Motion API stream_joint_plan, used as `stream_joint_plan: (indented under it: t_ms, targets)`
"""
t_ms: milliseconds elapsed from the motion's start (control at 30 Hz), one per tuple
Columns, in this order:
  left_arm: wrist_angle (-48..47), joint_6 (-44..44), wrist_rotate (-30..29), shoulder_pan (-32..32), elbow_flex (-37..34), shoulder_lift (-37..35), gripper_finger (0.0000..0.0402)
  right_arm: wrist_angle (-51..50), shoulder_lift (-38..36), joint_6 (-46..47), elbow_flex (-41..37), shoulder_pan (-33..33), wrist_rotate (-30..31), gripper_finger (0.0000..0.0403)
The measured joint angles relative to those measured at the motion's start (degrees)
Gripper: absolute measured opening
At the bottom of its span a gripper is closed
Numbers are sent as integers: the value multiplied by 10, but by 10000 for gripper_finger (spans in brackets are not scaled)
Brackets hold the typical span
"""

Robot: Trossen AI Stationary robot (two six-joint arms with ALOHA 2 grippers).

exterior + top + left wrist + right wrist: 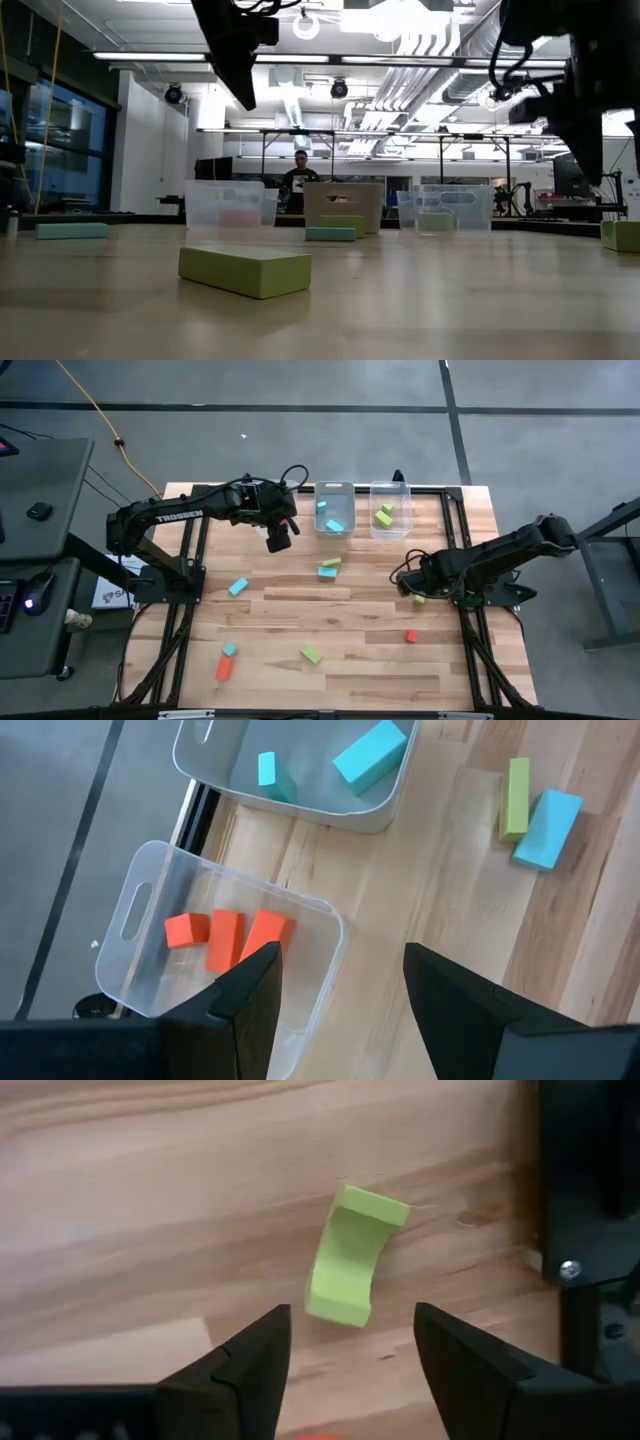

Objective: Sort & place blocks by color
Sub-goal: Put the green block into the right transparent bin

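Note:
My left gripper (279, 540) (340, 965) hangs open and empty above the near rim of the clear bin (230, 945) that holds three red-orange blocks (225, 935). The middle bin (334, 510) holds two light blue blocks (370, 755); the right bin (390, 510) holds yellow-green ones. My right gripper (412, 588) (350, 1325) is open and low over the table's right part, just short of a yellow-green arch-shaped block (350, 1260) (419, 599) lying on the wood. More blocks lie loose: blue (238, 587), a blue and green pair (327, 568), green (312, 654), red (411, 636), a red bar (224, 667) beside blue (230, 650).
The three bins stand in a row along the table's far edge. In the low view a green block (245, 270) lies near the camera. A person (300, 180) stands in the room beyond the table. A black frame rail (585, 1230) runs close beside the right gripper.

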Motion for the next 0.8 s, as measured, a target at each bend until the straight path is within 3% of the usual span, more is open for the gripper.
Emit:
stream_joint_plan:
  t_ms: [233, 800]
  targets:
    - [8, 0, 0, 0, 0, 0, 188, 87, 0, 55, -64, 0, -4, 209]
    - [20, 0, 0, 0, 0, 0, 188, 182, 0, 121, -137, 5, -23, 209]
